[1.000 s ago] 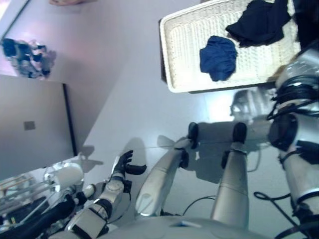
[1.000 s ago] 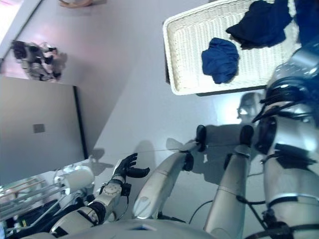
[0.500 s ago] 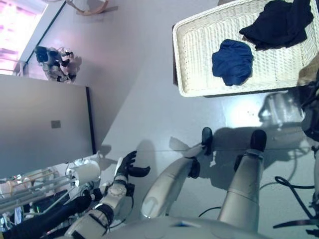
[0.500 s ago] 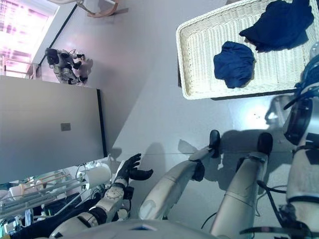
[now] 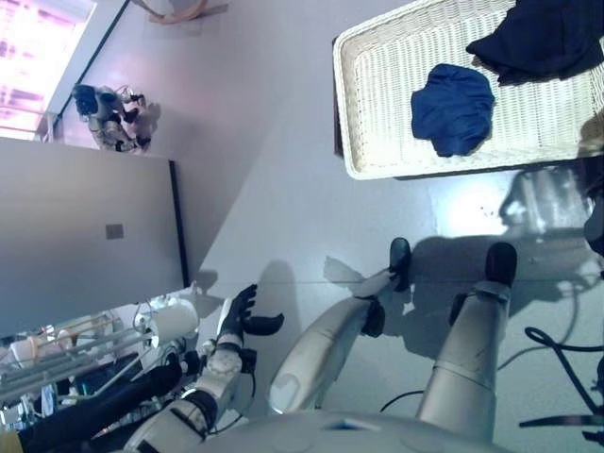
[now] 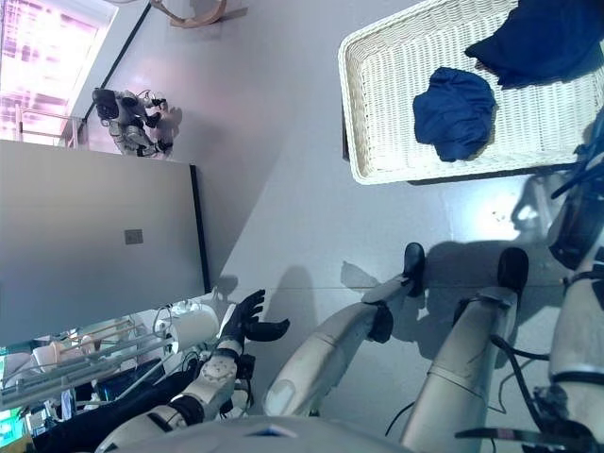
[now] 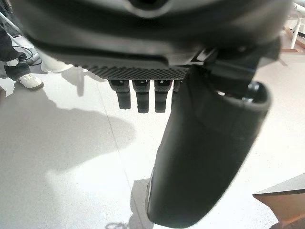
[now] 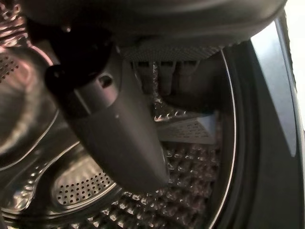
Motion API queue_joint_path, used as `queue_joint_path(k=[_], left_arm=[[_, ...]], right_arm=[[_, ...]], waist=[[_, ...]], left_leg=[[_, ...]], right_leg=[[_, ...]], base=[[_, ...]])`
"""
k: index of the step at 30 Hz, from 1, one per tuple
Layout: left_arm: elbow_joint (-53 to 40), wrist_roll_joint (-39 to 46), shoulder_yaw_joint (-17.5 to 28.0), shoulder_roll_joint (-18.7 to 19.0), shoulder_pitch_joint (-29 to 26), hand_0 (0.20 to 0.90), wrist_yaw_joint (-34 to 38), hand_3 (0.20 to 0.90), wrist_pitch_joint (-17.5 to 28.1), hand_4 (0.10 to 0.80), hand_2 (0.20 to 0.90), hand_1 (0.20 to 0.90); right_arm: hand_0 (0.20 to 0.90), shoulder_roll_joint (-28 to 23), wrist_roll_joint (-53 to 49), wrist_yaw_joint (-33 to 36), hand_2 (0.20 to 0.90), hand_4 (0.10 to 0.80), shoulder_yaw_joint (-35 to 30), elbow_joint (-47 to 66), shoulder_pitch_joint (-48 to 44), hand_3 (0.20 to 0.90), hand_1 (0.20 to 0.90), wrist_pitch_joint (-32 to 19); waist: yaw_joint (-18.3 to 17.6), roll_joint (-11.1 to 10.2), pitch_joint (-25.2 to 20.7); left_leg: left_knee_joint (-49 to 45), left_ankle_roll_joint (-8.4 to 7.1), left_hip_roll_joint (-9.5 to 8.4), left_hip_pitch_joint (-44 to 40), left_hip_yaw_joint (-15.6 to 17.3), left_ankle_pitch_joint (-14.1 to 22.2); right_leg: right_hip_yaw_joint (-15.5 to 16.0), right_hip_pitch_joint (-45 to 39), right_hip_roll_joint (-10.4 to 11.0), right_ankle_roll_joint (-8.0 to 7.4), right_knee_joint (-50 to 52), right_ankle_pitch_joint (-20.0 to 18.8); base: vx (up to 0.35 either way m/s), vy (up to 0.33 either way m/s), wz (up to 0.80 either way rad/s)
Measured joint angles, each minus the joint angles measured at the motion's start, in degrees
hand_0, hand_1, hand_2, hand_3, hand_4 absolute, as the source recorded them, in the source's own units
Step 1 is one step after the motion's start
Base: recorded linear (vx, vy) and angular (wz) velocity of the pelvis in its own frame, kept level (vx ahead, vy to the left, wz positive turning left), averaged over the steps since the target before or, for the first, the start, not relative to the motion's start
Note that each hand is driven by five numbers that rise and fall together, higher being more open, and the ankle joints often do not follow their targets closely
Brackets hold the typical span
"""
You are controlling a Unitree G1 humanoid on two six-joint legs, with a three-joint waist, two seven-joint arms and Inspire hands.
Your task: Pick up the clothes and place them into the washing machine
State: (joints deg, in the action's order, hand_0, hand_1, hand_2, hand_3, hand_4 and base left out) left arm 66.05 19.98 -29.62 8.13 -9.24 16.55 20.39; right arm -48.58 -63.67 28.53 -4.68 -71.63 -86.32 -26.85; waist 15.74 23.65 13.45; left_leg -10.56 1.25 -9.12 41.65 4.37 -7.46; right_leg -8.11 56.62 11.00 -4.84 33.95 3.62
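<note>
You see the pale grey floor with the white wicker basket on it. Inside the basket lie the blue garment and the dark garment. Far from the basket, your left hand hangs released and empty. Your right hand is inside the washing machine drum, fingers relaxed, holding nothing.

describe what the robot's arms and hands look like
Silver-grey arm shells with black joints and bands. The left robot hand is dark, with slim segmented fingers and a pale round disc at the wrist. The right robot hand is the same dark colour, its thumb smooth and rounded, with a textured palm patch.
</note>
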Motion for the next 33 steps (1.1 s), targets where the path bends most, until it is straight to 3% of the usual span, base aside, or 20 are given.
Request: queue_joint_path(k=[4,11,17,21,26,33], left_arm=[[0.02,-0.32,-0.36,-0.19,-0.08,0.9,0.01,0.9,-0.12,0.8,0.9,0.9],[0.18,-0.34,-1.2,-0.91,-0.1,0.9,-0.13,0.9,-0.25,0.8,0.9,0.9],[0.6,-0.37,-1.08,-1.56,0.08,0.9,-0.88,0.9,-0.45,0.8,0.9,0.9],[3.14,-0.33,-0.13,-2.14,0.3,0.9,-1.51,0.9,-2.31,0.8,0.9,0.9],[5.81,0.12,5.72,-1.09,3.42,0.9,-3.32,0.9,-3.33,0.8,0.9,0.9],[8.23,0.09,13.87,1.29,4.09,0.9,-4.98,0.9,-5.55,0.8,0.9,0.9]], right_arm=[[0.9,1.45,-4.27,-1.39,0.9,0.8,-2.8,0.01,0.04,0.9,0.9,-1.22],[0.9,9.42,-7.07,-3.24,0.9,0.8,-6.35,0.6,6.61,0.9,0.9,-2.51],[0.9,15.14,-2.09,-4.14,0.9,0.8,-1.61,1.98,14.85,0.9,0.9,1.36],[0.9,19.63,4.75,-4.51,0.9,0.8,1.85,10.86,24.52,0.9,0.9,4.12],[0.9,30.46,11.31,-6.64,0.9,0.8,5.03,25.16,42.43,0.9,0.9,5.75],[0.9,32.22,22.59,-14.08,0.9,0.8,16.78,29.58,61.59,0.9,0.9,13.21]], waist=[[0.32,0.0,0.0],[-0.61,0.03,-0.02],[-2.28,-0.18,0.15],[-4.07,-1.96,1.55],[-8.39,-9.67,2.18],[-9.49,-16.83,0.81]], left_leg=[[0.07,0.14,0.0,-0.4,0.42,-0.09],[1.11,-0.41,0.61,-4.06,0.64,0.42],[1.34,-0.87,2.04,-6.86,-0.07,0.9],[2.3,-0.91,3.32,-11.56,-0.17,1.27],[5.53,-1.9,6.33,-20.05,0.11,2.29],[8.29,-2.93,9.15,-30.43,1.41,4.09]], right_leg=[[-0.56,-0.08,-0.2,0.06,0.04,-0.04],[-0.83,-3.58,-1.42,0.22,-1.09,0.22],[0.75,-7.79,-2.23,0.48,-3.47,-0.3],[1.15,-13.56,-3.89,0.98,-6.82,-0.71],[2.84,-23.19,-6.26,1.92,-13.23,-1.78],[5.09,-34.1,-7.79,2.64,-19.18,-2.23]], base=[[0.007,0.028,-0.06],[0.01,0.014,-0.12],[-0.005,-0.024,-0.04],[0.054,-0.054,-0.16],[0.079,-0.118,-0.23],[0.1,-0.188,-0.19]])
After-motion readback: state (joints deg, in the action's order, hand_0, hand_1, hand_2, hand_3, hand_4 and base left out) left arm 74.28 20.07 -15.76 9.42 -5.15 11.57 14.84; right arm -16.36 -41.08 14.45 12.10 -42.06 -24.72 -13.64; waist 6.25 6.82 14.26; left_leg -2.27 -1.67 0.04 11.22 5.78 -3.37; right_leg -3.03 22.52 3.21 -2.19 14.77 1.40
